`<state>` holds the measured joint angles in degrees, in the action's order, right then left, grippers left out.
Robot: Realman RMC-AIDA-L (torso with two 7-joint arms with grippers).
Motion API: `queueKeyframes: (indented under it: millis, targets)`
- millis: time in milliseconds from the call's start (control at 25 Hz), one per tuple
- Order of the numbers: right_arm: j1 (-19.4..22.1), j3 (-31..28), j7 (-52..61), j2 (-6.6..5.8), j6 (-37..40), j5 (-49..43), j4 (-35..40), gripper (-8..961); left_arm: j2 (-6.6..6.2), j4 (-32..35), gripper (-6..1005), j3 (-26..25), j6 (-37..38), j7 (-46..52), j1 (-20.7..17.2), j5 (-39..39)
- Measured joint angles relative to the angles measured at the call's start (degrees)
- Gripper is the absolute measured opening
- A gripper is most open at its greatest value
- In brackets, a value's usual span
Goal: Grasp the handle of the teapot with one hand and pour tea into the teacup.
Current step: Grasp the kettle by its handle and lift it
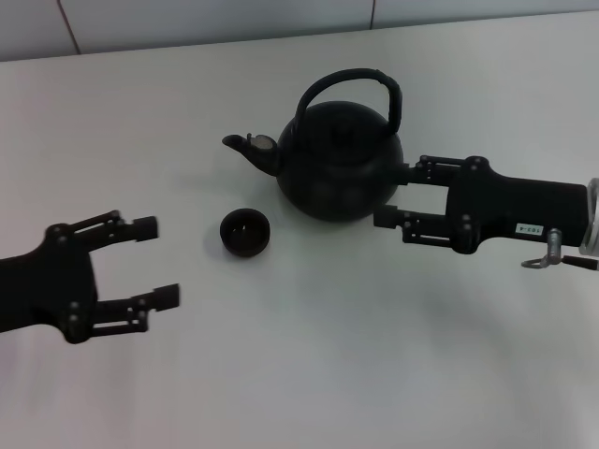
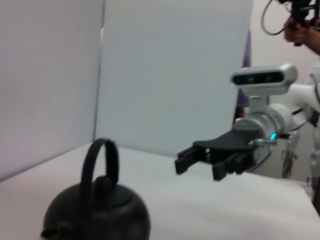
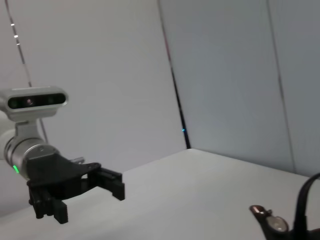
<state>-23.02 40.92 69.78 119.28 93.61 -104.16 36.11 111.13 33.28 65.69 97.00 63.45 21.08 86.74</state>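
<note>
The round matte-black teapot [image 1: 337, 168] stands at the middle of the white table, its spout [image 1: 245, 148] pointing to my left. Its arched black handle [image 1: 354, 82] rises over the lid. The tiny black teacup [image 1: 245, 231] sits just in front of the spout. My right gripper [image 1: 394, 195], the hand with the white label [image 1: 529, 227], is open right beside the pot's right side. In the left wrist view the right gripper [image 2: 197, 167] hovers off the table, level with the handle [image 2: 100, 157] and apart from it. My left gripper [image 1: 161, 261] is open at the left, short of the cup.
The white table [image 1: 309, 374] runs back to pale wall panels [image 1: 215, 19]. The right wrist view shows the left gripper [image 3: 90, 197] far off and the teapot's spout [image 3: 270, 223] at the picture's edge. A person's hand [image 2: 300, 30] with cables shows behind the right arm.
</note>
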Motion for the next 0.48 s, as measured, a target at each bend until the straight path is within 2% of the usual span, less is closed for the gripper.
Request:
queueKeyframes:
  millis: [120, 160, 480]
  targets:
    - [0.34, -1.53, 0.00, 0.04, -0.95, 0.01, -0.03, 651, -0.21, 0.06, 852, -3.03, 0.14, 1.38, -0.09, 3.02]
    - [0.51, -2.36, 0.00, 0.07, -1.64, 0.02, -0.11, 651, -0.03, 0.83, 852, -6.33, 0.46, 2.59, -0.24, 7.03]
    - [2.47, -8.47, 0.21, 0.17, -5.31, 4.47, -0.80, 651, 0.72, 2.22, 852, -6.68, 0.45, 2.73, -0.58, 9.31]
